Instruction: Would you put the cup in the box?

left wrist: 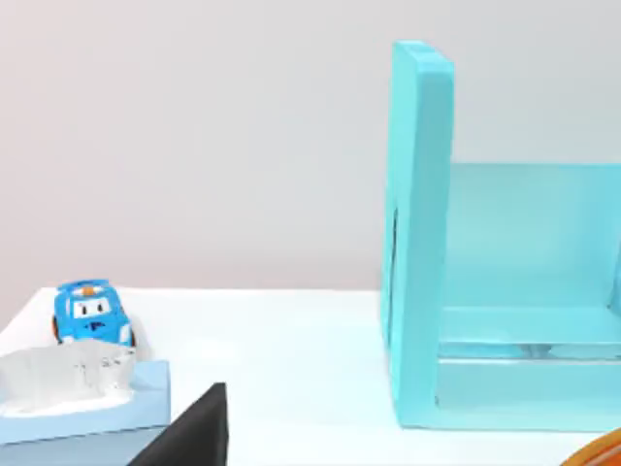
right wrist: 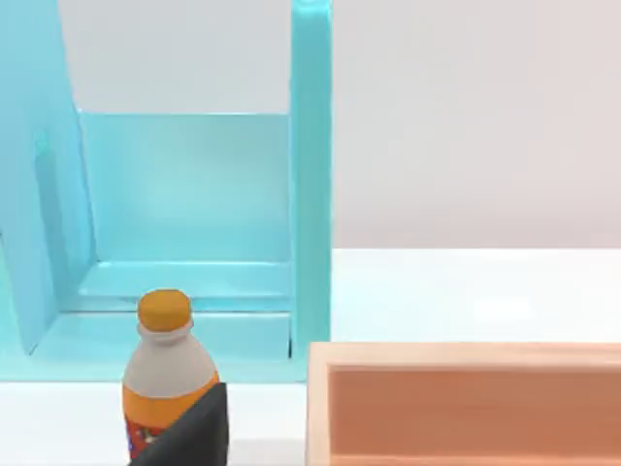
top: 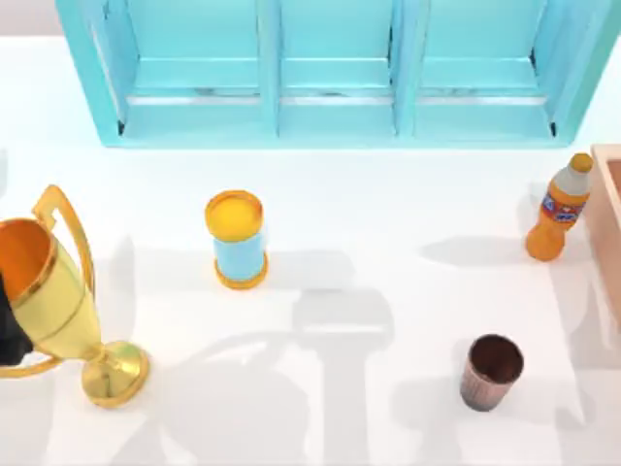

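The cup (top: 492, 371), a small copper-brown ribbed tumbler with a dark inside, stands upright at the front right of the table, with no gripper near it. The box (top: 609, 218), peach-coloured with thick walls, shows just its edge at the table's right side; the right wrist view looks over its near wall (right wrist: 466, 355) into the hollow. A dark part of my left arm (top: 8, 330) sits at the left edge by the trophy. A dark part of the left gripper (left wrist: 189, 437) and of the right gripper (right wrist: 189, 435) shows in each wrist view.
A turquoise cabinet (top: 335, 73) spans the back. An orange soda bottle (top: 558, 209) stands beside the box's far end. A blue cylinder with orange top (top: 236, 240) stands mid-left and a gold trophy (top: 58, 301) at far left. A toy car (left wrist: 89, 313) and a tissue box (left wrist: 82, 413) lie off left.
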Tool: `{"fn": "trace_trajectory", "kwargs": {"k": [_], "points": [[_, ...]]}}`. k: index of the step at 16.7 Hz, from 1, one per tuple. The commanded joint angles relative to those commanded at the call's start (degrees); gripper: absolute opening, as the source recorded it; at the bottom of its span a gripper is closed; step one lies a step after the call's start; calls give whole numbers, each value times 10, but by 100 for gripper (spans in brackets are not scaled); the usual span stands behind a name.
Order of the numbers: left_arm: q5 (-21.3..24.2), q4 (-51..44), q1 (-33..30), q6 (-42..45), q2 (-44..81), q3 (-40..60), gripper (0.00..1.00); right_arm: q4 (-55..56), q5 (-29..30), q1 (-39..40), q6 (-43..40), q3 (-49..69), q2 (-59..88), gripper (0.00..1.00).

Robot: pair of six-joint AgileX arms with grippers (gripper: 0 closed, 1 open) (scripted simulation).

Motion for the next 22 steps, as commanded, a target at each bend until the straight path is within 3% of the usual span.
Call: {"fn": "trace_trajectory", "kwargs": {"k": [4, 8, 22], "points": [[0, 0, 0, 0, 0, 0, 100, -19, 0, 10, 9, 19, 19, 100], [0, 0, 0, 0, 0, 0, 100, -123, 0, 56, 56, 126, 130, 100], [0, 0, 0, 0, 0, 0, 100, -661, 0, 288, 294, 671, 845, 100]]}}
